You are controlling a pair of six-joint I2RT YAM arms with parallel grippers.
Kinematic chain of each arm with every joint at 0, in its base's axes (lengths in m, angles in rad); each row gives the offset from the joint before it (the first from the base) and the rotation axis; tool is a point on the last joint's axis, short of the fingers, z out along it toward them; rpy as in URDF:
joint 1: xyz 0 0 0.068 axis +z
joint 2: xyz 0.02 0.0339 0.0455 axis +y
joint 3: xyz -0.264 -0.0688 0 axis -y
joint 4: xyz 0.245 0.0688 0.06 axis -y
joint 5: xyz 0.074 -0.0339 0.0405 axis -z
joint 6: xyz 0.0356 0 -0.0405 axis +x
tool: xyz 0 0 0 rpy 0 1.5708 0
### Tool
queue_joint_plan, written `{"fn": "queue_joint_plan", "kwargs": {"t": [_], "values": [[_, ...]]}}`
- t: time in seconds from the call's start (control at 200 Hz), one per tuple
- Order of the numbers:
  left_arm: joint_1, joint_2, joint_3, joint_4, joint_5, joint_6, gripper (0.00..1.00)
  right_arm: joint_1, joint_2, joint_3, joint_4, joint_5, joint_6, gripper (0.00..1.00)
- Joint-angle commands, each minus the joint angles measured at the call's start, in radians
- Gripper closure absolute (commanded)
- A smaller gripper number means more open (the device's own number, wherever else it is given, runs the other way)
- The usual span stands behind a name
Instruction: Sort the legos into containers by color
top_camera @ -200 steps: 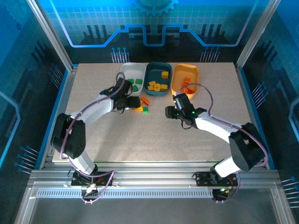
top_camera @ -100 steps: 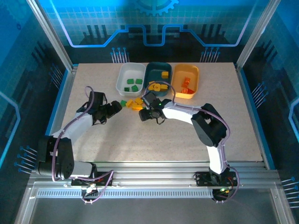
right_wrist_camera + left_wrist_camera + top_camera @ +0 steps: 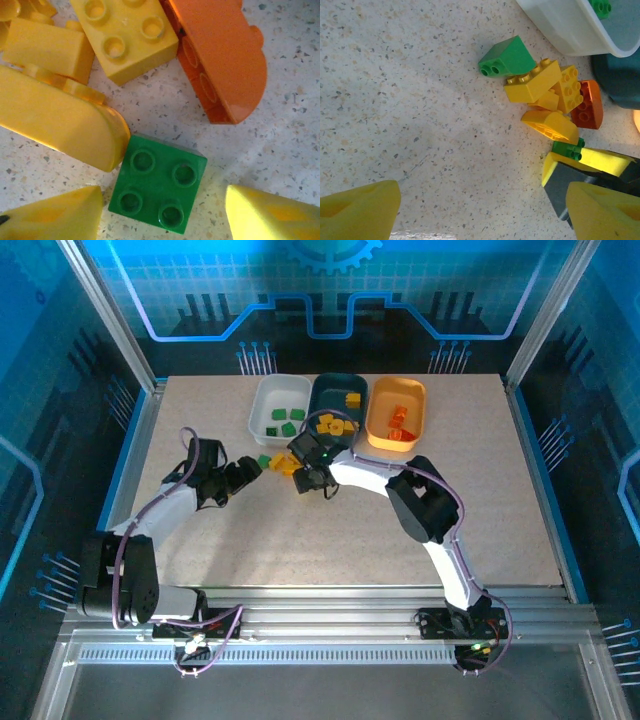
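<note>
Flanking the green four-stud brick (image 3: 157,189), right fingers (image 3: 270,215) gape at wrist view.

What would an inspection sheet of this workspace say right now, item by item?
Surface: speckled beige table, no spills seen.
Job's things: white tray holds green bricks, teal tray yellow ones, yellow-orange tray orange-red ones; loose pile of mixed bricks lies before the trays.
Clutter: nothing seen.
Grippers: left gripper open, hovering short of the pile; right gripper open, straddling a green square brick.
Cables: purple cables run along both arms.
Surroundings: metal frame, blue panels.
</note>
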Motion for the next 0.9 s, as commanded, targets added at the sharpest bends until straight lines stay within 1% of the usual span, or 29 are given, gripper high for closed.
{"fn": "queue_joint_plan", "kwargs": {"t": [0.0,0.165,0.305,0.405,0.605,0.665,0.725,0.895], "values": [[0.012,-0.014,-0.016,0.010,0.030,-0.003,0.12,0.009,0.041,0.027,-0.041,0.054,0.016,0.40],[0.013,-0.008,-0.019,0.014,0.033,-0.003,0.13,0.007,0.016,-0.016,0.007,0.065,0.016,0.53],[0.013,0.001,-0.021,0.027,0.048,-0.014,0.13,0.005,-0.026,-0.063,0.045,0.074,0.020,0.62],[0.012,0.005,-0.032,0.044,0.060,-0.026,0.13,0.005,-0.081,-0.116,0.065,0.094,0.026,0.64],[0.011,0.035,-0.075,0.119,0.118,-0.079,0.13,0.001,-0.262,-0.230,0.091,0.122,0.007,0.64],[0.011,0.050,-0.093,0.149,0.133,-0.098,0.13,-0.009,-0.280,-0.210,0.085,0.108,-0.014,0.64],[0.011,0.062,-0.106,0.165,0.134,-0.113,0.13,-0.024,-0.266,-0.166,0.087,0.075,-0.046,0.64],[0.011,0.069,-0.150,0.202,0.155,-0.149,0.13,-0.068,-0.121,0.046,0.076,0.003,-0.113,0.64]]}}
